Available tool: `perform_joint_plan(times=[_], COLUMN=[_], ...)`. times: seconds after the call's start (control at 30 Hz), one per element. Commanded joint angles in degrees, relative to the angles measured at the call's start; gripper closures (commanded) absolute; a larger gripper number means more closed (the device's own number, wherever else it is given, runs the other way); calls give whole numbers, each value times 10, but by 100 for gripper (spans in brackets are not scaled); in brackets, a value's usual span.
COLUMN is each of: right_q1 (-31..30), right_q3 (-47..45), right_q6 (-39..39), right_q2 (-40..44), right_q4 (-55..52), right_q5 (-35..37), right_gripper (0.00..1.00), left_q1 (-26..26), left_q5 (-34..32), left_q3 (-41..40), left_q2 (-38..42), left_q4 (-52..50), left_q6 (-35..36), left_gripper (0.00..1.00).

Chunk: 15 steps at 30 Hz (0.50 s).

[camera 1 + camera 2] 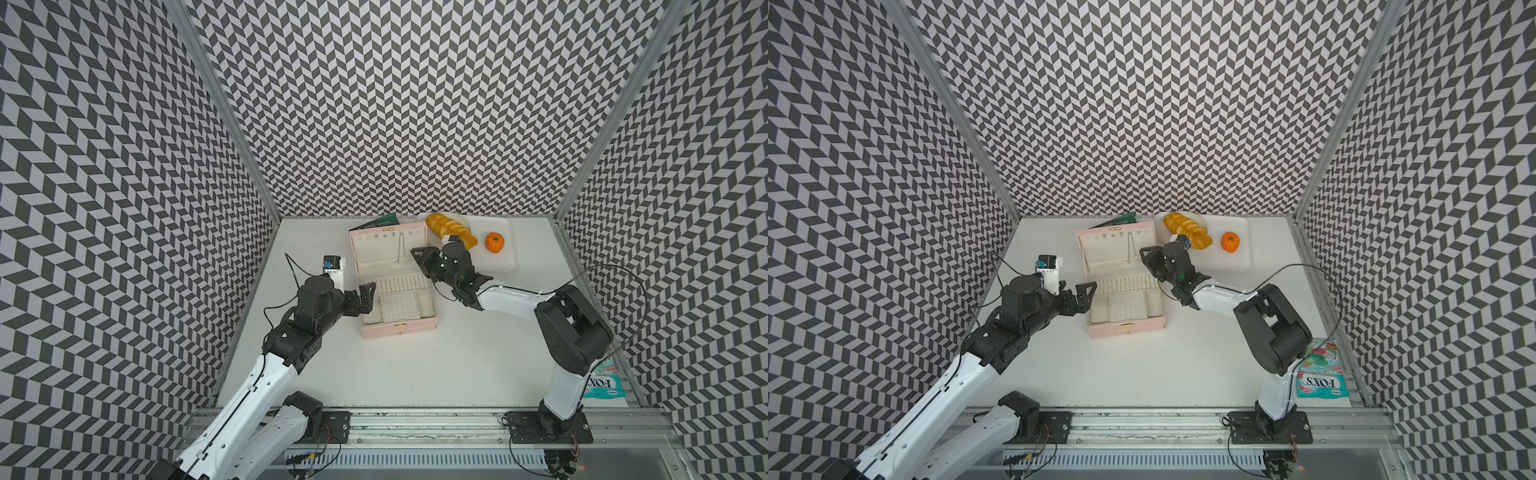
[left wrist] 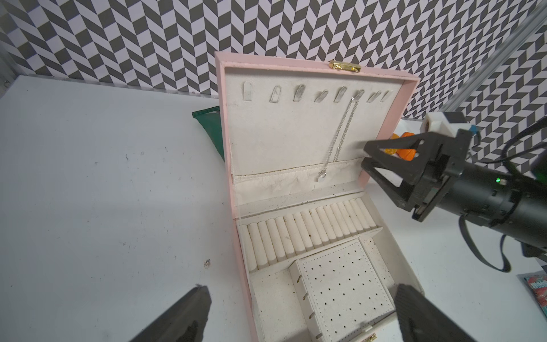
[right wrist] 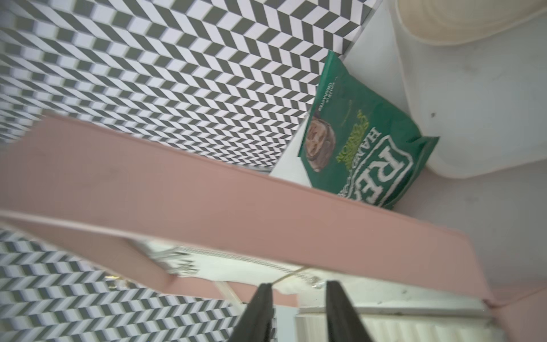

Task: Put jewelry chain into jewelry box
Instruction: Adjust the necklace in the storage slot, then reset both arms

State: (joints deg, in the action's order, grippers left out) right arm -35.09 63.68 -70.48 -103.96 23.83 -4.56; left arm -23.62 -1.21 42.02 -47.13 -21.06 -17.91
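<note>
Just beside the right pincer (image 2: 365,156), parted and empty, the jewelry chain (image 2: 337,134) hangs inside the jewelry box (image 2: 281,133).

A white table (image 1: 395,374) carries everything. The pink jewelry box (image 1: 399,329) stands open near the table's centre, a little toward 12 o'clock, with its lid raised on the far side. Just behind the lid, at 12 o'clock by the table's far edge, lies a green snack bag (image 1: 384,220). A white tray (image 1: 505,257) rests at 1 o'clock, near the box. A teal candy packet (image 1: 1320,378) lies flat at 4 o'clock, by the right edge.
</note>
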Motion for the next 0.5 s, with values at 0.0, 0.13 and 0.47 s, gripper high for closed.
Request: perform_joint_plan(times=[0.0, 0.13, 0.47], right_q1=[2, 2, 5], right_q3=[-1, -28, -153], right_q6=[67, 158, 395], right_q2=[57, 122, 316], right_q4=[-5, -58, -124], right_q5=[-10, -9, 112], right_gripper=[55, 47, 19], left_q1=[-3, -3, -2], left_q5=[1, -10, -158], left_q3=[3, 2, -8], left_q2=[4, -3, -17], left_q4=[21, 29, 75], left_q6=[-7, -21, -39], left_gripper=[0, 0, 0])
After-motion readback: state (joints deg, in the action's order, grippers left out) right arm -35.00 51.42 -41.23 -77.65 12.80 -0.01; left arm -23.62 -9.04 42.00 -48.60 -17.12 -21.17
